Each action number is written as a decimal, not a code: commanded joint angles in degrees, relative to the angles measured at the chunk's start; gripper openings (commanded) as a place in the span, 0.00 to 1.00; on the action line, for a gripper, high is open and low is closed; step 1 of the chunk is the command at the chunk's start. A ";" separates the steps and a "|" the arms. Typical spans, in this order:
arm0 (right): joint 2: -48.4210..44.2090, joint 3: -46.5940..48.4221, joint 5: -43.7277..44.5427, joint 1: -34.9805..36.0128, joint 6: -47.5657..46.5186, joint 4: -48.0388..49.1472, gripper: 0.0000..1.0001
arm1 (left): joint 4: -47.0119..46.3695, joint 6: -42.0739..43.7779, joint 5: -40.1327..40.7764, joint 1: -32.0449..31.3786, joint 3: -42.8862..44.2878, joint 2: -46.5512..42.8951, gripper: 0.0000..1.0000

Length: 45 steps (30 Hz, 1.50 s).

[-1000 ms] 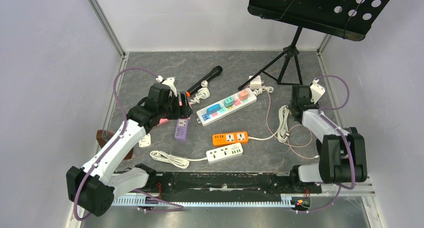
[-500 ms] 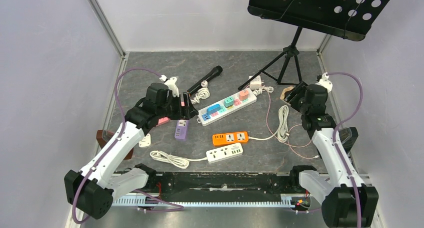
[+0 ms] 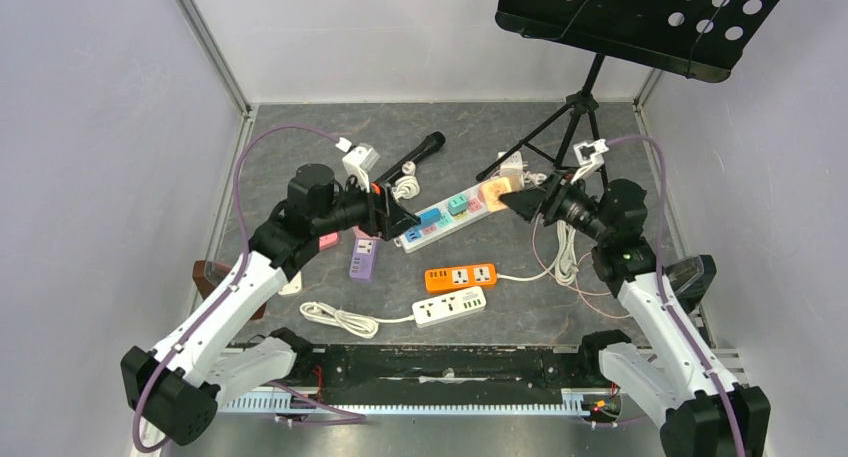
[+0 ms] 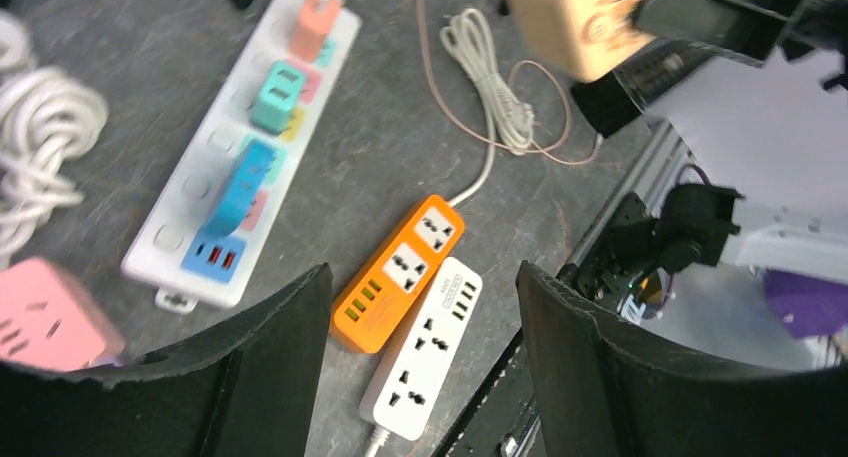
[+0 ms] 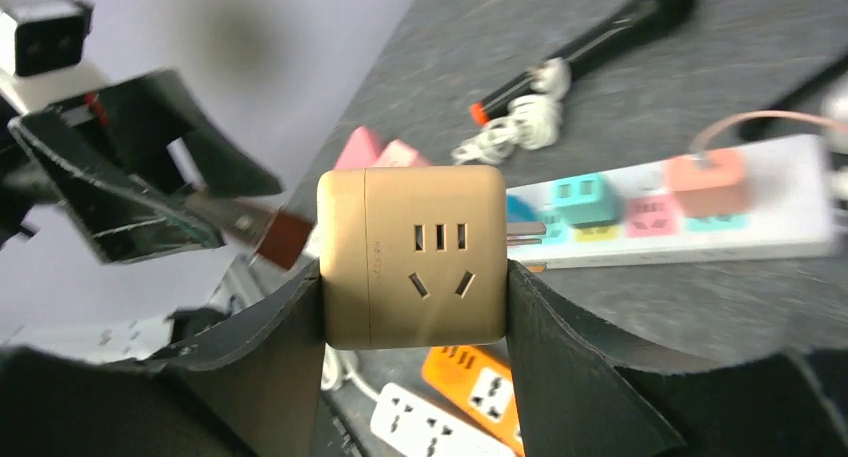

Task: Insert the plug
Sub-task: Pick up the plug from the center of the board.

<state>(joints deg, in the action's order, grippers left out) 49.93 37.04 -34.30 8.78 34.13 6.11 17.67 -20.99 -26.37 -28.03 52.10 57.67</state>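
Observation:
The plug is a tan cube adapter (image 5: 412,257), with a five-hole socket face turned to the right wrist camera. My right gripper (image 5: 412,272) is shut on its two sides and holds it in the air. From above, the cube (image 3: 493,190) hangs over the right end of the long white power strip (image 3: 455,212), in the right gripper (image 3: 510,199). My left gripper (image 3: 395,215) points right towards it, over the strip's left end. Its jaws (image 4: 422,277) stand open with nothing between them. The cube (image 4: 575,17) shows at the top of the left wrist view.
Several coloured plugs sit in the long strip (image 4: 240,147). An orange strip (image 3: 460,275) and a small white strip (image 3: 450,305) lie in front. A purple socket block (image 3: 363,257), pink cube (image 3: 327,241), microphone (image 3: 410,159), coiled cable (image 3: 567,245) and music stand (image 3: 580,117) surround them.
My right arm has swung from the back right towards the middle with the tan cube. The left gripper has lifted and turned to face right.

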 commanded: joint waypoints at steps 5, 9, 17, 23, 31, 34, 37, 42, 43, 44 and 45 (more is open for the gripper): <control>1.80 -0.21 -10.26 6.47 8.27 13.51 0.23 | -13.60 16.46 3.77 -10.11 -3.50 -3.45 0.73; 3.13 -0.39 -11.78 7.93 12.59 14.72 0.23 | -23.31 26.38 0.62 -13.66 -8.62 -4.73 0.70; 5.09 -2.36 -8.14 10.91 18.29 13.69 0.23 | -26.98 30.91 10.49 -20.63 -4.73 0.12 0.76; 5.90 -4.11 -5.90 13.22 20.47 13.65 0.23 | -24.53 31.71 12.13 -22.72 -1.65 4.67 0.76; 6.09 -6.84 -6.69 14.76 26.33 18.18 0.23 | -24.44 34.63 9.16 -23.21 -2.22 7.30 0.77; 5.86 -7.15 -7.33 14.84 28.01 19.23 0.23 | -24.53 35.40 7.55 -23.16 -2.26 7.99 0.77; 5.35 -7.33 -8.18 14.95 29.06 19.82 0.24 | -24.53 36.67 5.99 -23.21 -2.48 8.25 0.77; 4.05 -7.25 -9.44 15.08 29.55 18.33 0.25 | -25.50 38.76 5.83 -23.21 -2.87 8.37 0.78; 3.83 -7.24 -9.67 15.12 29.52 17.86 0.25 | -26.08 38.90 6.04 -23.21 -3.03 8.35 0.78; 3.52 -7.24 -9.80 15.12 29.55 17.35 0.25 | -26.87 38.98 6.32 -23.21 -3.24 8.34 0.78; 3.18 -7.29 -9.82 15.12 29.46 16.86 0.25 | -27.66 38.75 6.50 -23.21 -3.44 8.44 0.78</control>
<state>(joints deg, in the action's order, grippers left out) 55.40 29.61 -41.93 23.53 62.39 20.93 -5.06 14.26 -19.46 -50.98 48.49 66.02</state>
